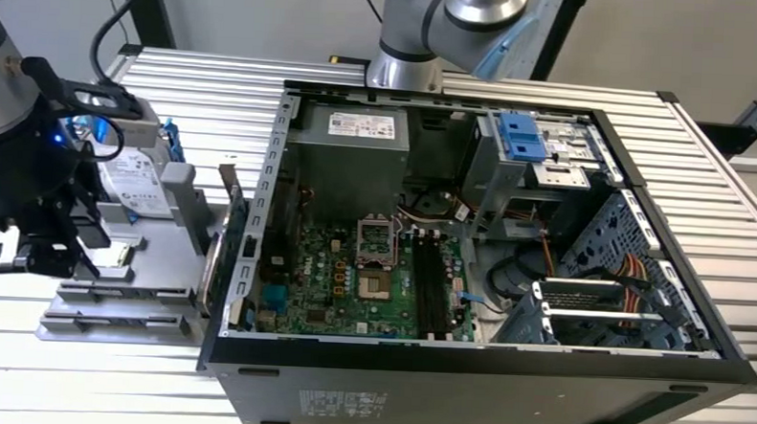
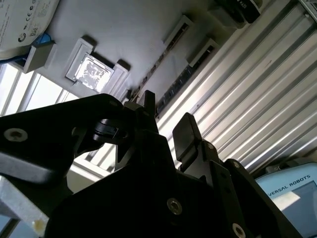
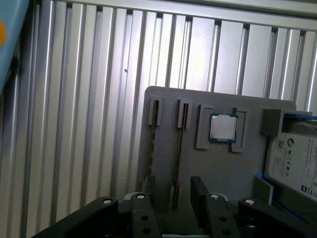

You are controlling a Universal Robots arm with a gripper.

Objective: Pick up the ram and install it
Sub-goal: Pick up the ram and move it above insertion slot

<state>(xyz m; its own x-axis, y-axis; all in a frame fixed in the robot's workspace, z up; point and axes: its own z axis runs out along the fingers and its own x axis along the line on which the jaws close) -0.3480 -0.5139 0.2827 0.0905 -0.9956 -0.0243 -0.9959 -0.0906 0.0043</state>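
Your gripper hangs over the grey tray on the counter, fingers apart on either side of the ram. The ram stands on edge in a narrow slot, probably so both flat faces can be clamped. The tray also holds a processor chip and a hard drive bearing a white printed label; the open computer case sits at the exterior view's right.

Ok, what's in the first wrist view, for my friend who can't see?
The open gripper hangs over a gray tray, lined up with the thin ram standing in its slot. The tray also holds a square silver chip and a hard drive.
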